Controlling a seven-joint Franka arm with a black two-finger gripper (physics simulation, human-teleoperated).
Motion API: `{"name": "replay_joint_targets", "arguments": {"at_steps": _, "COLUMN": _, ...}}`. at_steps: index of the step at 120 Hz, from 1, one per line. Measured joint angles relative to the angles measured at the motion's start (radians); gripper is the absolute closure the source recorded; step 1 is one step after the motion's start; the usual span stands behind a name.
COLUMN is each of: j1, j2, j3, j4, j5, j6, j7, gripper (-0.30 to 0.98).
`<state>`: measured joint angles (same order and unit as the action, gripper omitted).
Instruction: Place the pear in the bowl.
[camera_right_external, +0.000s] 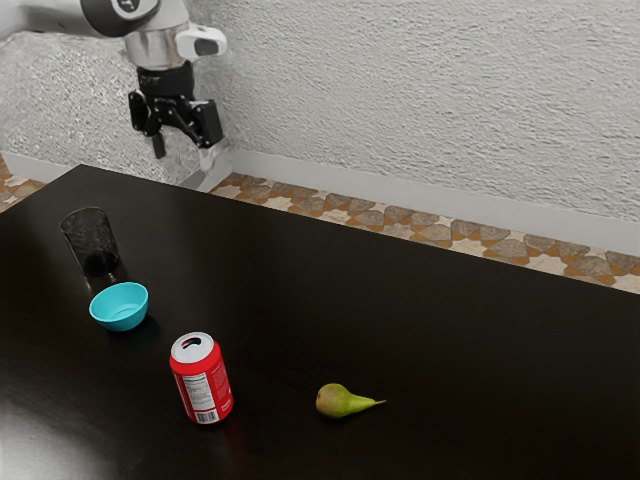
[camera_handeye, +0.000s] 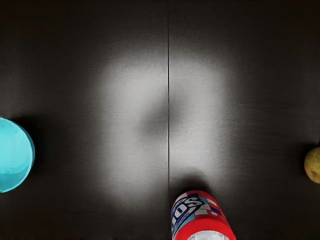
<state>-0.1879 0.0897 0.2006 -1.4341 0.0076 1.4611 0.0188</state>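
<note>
My claw (camera_right_external: 183, 153) hangs with fingers apart. The pear (camera_right_external: 342, 402) lies sideways on the desk (camera_right_external: 450, 330), long axis across the exterior view, stem (camera_right_external: 379, 402) toward its right; there I also see a glass (camera_right_external: 90, 242). My wrist view adds a desk seam (camera_handeye: 168, 100).

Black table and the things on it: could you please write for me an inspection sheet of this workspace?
Surface: black table, with a thin straight seam
Job's things: pear on its side, outside the upright, empty turquoise bowl
Clutter: upright red soda can; upright see-through dark tumbler
Grippers: two-finger gripper open above the table, holding nothing
Cables: nothing seen
Surroundings: rough pale wall; brown-and-cream patterned floor
</note>
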Motion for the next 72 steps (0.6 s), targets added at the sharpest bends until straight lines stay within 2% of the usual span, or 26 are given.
{"name": "replay_joint_targets", "arguments": {"at_steps": 12, "j1": 0.021, "j2": -0.052, "j3": -0.035, "j4": -0.022, "j5": 0.042, "j6": -0.002, "j7": 0.004, "gripper": 0.00}}
{"name": "replay_joint_targets", "arguments": {"at_steps": 24, "j1": 0.026, "j2": -0.025, "j3": -0.064, "j4": -0.074, "j5": 0.052, "j6": 0.023, "j7": 0.003, "gripper": 0.00}}
{"name": "replay_joint_targets", "arguments": {"at_steps": 36, "j1": 0.013, "j2": 0.089, "j3": -0.110, "j4": -0.136, "j5": 0.029, "j6": 0.121, "j7": 0.034, "gripper": 0.00}}
{"name": "replay_joint_targets", "arguments": {"at_steps": 55, "j1": -0.012, "j2": 0.325, "j3": -0.256, "j4": -0.142, "j5": 0.009, "j6": 0.285, "j7": 0.144, "gripper": 0.00}}
{"name": "replay_joint_targets", "arguments": {"at_steps": 72, "j1": -0.039, "j2": 0.384, "j3": -0.288, "j4": -0.217, "j5": 0.004, "j6": 0.444, "j7": 0.256, "gripper": 0.00}}
